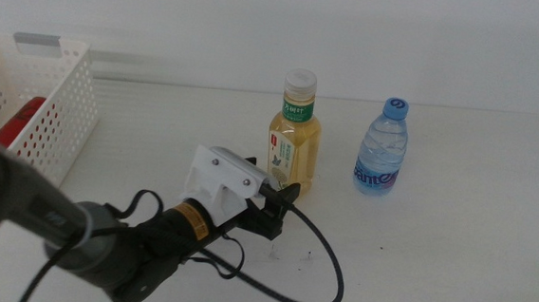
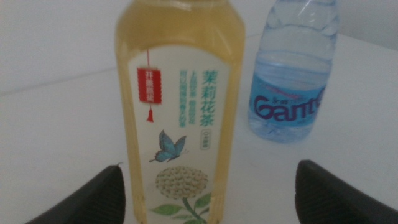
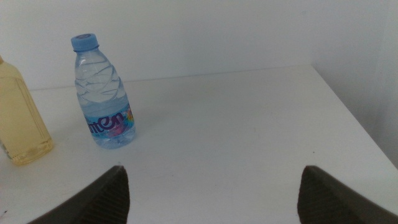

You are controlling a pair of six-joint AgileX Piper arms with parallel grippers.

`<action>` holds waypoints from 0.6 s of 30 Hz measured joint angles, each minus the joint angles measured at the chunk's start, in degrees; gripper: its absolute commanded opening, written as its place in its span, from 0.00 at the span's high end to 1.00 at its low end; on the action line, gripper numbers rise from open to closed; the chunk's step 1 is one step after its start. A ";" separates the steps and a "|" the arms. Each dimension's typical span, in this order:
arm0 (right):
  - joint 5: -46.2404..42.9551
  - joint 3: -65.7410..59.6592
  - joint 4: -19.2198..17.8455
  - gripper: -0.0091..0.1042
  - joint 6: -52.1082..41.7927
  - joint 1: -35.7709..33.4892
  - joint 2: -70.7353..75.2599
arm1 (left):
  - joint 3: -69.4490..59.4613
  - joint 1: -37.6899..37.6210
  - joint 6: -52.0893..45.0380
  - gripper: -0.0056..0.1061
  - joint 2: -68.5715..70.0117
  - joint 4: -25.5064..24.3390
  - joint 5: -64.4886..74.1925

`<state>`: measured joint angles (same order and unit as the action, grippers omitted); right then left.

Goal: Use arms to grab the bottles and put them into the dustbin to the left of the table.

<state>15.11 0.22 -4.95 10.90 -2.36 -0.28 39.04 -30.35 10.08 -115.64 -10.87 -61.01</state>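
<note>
The yellow tea bottle (image 1: 294, 134) with a white cap stands upright at mid-table. My left gripper (image 1: 280, 205) reaches in from the lower left, low at the bottle's near side. In the left wrist view its jaws are open, with the tea bottle (image 2: 180, 112) close up between them and not clamped. The blue-capped water bottle (image 1: 381, 149) stands upright to the right of the tea bottle. The red can (image 1: 19, 122) lies inside the white dustbin (image 1: 63, 108) at the far left. My right gripper (image 3: 211, 177) is open and empty, out of the middle view, facing the water bottle (image 3: 106, 99) from a distance.
The left arm's black cable (image 1: 332, 270) loops across the table in front of the bottles. The right wrist view shows the table's right edge (image 3: 354, 118). The dustbin's grey tab (image 1: 38, 40) is on its far rim.
</note>
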 measured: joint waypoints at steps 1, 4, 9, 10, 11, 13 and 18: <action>0.00 0.00 0.00 0.11 0.00 0.00 0.00 | 1.17 0.00 0.26 0.11 -1.24 -0.09 -0.08; 0.00 0.00 0.00 0.11 0.00 0.00 0.00 | 4.19 0.00 0.63 0.11 -4.35 -0.12 -0.08; 0.00 0.00 0.00 0.11 0.00 0.00 0.00 | 9.20 0.00 1.09 0.11 -8.67 0.41 -0.08; 0.00 0.00 0.00 0.11 0.00 0.00 0.00 | 10.17 0.00 1.09 0.11 -9.40 0.53 -0.08; 0.00 0.00 0.00 0.11 0.00 0.00 0.00 | 11.08 0.00 1.09 0.11 -10.07 0.79 -0.08; 0.00 0.00 0.00 0.11 0.00 0.00 0.00 | 12.59 0.00 1.09 0.11 -11.03 1.03 -0.08; 0.00 0.00 0.00 0.11 0.00 0.00 0.00 | 16.31 0.00 1.09 0.11 -12.90 1.49 -0.13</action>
<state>15.11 0.22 -4.95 10.90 -2.36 -0.28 55.35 -30.35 11.17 -128.54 -9.39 -61.14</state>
